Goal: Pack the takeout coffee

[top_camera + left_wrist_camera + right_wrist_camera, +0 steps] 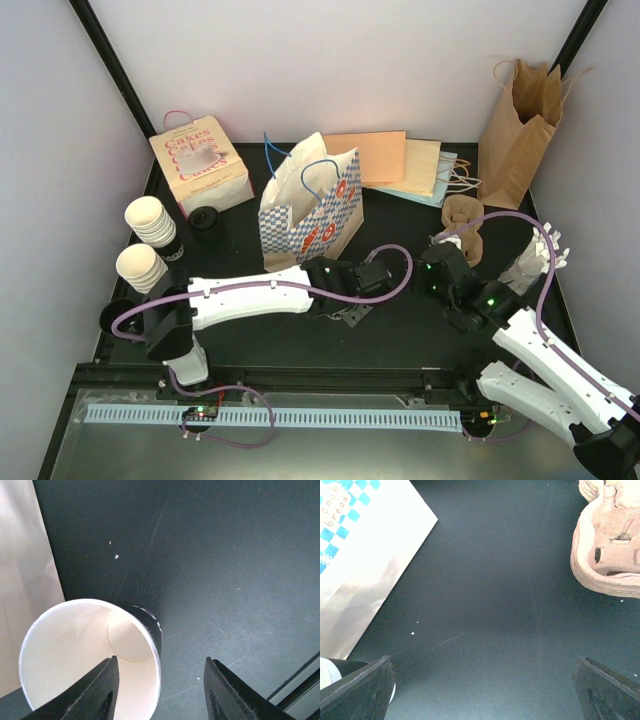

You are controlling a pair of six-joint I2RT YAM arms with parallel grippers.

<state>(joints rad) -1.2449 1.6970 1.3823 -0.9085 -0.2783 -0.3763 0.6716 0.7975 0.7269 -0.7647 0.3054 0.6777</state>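
A white paper cup (pixel 80 650) with a black band round its outside stands upright on the dark table, mouth open. My left gripper (pixel 160 659) is open over its right rim, one finger (pixel 97 692) above the cup's mouth and the other (pixel 227 695) outside it, neither touching the wall. From above, the left gripper (pixel 345 300) hides this cup. The right wrist view catches the cup's edge (pixel 326 674) at lower left. My right gripper (pixel 484 659) is wide open over bare table. Two stacks of cream cups (pixel 150 222) (pixel 140 267) and black lids (pixel 206 220) sit far left.
A blue-checked paper bag (pixel 310 215) stands just behind the left gripper. A moulded pulp carrier (pixel 610 550) lies right of the right gripper (pixel 437 262). A "Cakes" box (pixel 200 165), flat bags (pixel 400 160) and a tall brown bag (pixel 520 130) line the back.
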